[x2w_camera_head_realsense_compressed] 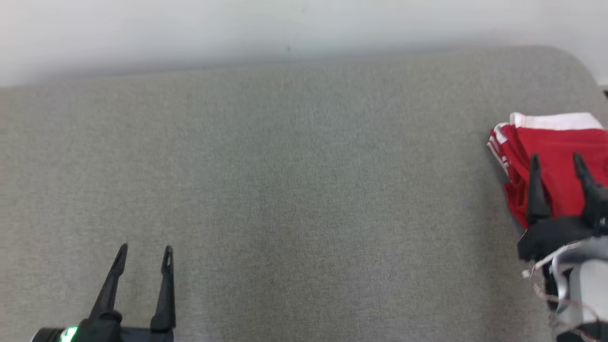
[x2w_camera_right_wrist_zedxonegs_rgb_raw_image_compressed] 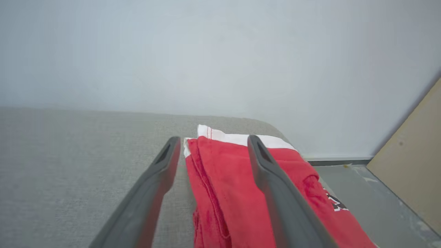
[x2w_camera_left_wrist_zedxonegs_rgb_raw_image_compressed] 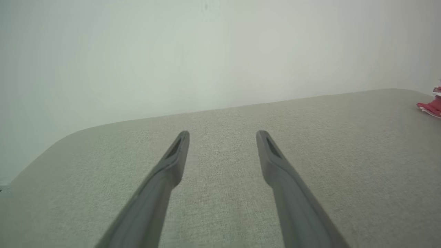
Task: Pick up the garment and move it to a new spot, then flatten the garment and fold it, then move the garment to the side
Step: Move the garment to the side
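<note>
Left pincer [x2w_camera_head_realsense_compressed: 145, 248]: lower left, fingers spread, nothing between them; base cut off at frame bottom.
Bench [x2w_camera_head_realsense_compressed: 304, 190]: grey cloth top.
Garment [x2w_camera_head_realsense_compressed: 551, 142]: red with white band, folded, far right; cut off by frame edge.
Right pincer [x2w_camera_head_realsense_compressed: 555, 156]: spread over garment; contact unclear.

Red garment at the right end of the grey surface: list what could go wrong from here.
1. The garment lies at the rounded right end of the grey surface. In the right wrist view its near part seems to reach the edge, so it might slide off.
2. The right gripper is open with its fingers over the folded cloth. Pulling back low could snag a layer and undo the fold.
</note>
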Controlling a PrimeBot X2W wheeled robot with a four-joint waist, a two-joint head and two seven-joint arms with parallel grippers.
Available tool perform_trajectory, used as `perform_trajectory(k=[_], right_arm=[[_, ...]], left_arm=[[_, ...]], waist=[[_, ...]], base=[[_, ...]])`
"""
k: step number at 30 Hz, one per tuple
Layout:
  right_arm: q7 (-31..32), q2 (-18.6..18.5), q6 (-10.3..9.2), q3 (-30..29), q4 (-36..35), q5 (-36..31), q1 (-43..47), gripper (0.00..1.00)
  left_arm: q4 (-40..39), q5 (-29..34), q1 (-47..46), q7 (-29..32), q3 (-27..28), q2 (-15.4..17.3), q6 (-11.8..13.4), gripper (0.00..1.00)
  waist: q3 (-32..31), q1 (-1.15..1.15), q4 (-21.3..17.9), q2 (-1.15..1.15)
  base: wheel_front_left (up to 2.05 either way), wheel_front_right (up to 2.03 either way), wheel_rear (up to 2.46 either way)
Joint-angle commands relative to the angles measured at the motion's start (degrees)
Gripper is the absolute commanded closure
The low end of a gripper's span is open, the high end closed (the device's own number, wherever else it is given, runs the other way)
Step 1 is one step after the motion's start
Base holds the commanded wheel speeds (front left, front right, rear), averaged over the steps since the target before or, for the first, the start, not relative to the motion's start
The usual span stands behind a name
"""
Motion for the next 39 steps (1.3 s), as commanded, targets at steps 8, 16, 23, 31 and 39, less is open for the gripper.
perform_trajectory(k=[8, 16, 23, 31, 39], right_arm=[[-0.92, 7.06, 0.0, 3.04, -13.71, 8.68, 16.32, 0.0], [-1.21, 10.47, 0.0, 3.21, -17.54, 9.83, 24.19, 0.0], [-1.24, 10.83, 0.0, 7.2, -15.4, 11.31, 26.68, 0.0], [-0.56, 10.86, 0.0, 8.55, -13.56, 12.01, 27.82, 0.0], [-1.24, 10.88, 0.0, 8.32, -12.66, 12.83, 28.17, 0.0]], left_arm=[[2.22, -4.02, 5.65, -0.16, 5.98, -3.76, 0.29, 0.0], [4.99, -4.18, 7.69, -0.16, 6.84, -5.47, -1.64, 0.0], [9.84, -2.54, 8.42, -0.16, 7.32, -5.56, -2.18, 0.0], [12.05, -3.2, 8.84, -0.16, 8.15, -6.09, -2.55, 0.0], [11.76, -3.18, 8.79, -0.16, 8.28, -6.36, -2.97, 0.0]], waist=[[-10.96, 0.0, 2.77, 0.0], [-13.64, 0.0, 5.02, 0.0], [-15.26, 0.0, 4.99, 0.0], [-15.81, 0.0, 4.34, 0.0], [-15.31, 0.0, 3.94, 0.0]], base=[[0.0, 0.0, 0.0], [0.0, 0.0, 0.0], [0.0, 0.0, 0.0], [0.0, 0.0, 0.0], [0.0, 0.0, 0.0]])
